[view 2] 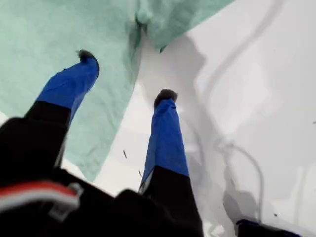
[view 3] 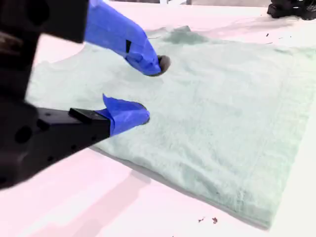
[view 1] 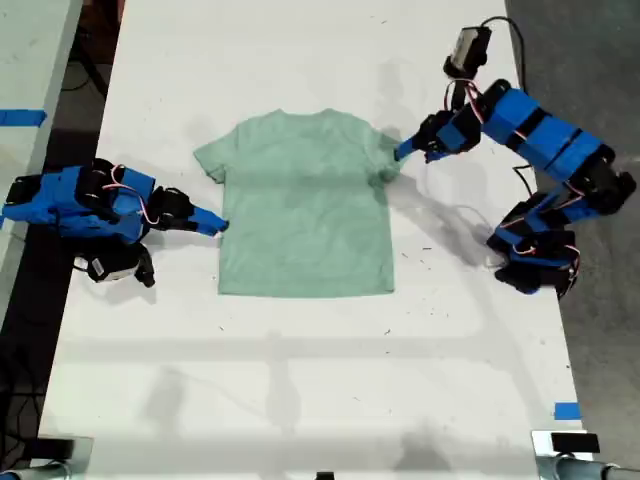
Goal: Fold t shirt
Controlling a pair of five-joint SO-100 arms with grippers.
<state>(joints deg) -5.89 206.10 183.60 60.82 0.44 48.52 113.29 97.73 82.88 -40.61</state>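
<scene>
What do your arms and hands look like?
My two arms are chunky bright blue blocks with black joints. My first hand and my second hand each have two pointy blue fingers with dark tips on black holders. Thin red and white wires loop along the arms.

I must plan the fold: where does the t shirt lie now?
In the exterior view the t shirt lies flat at the middle of the white table, between the two blue arms.
</scene>
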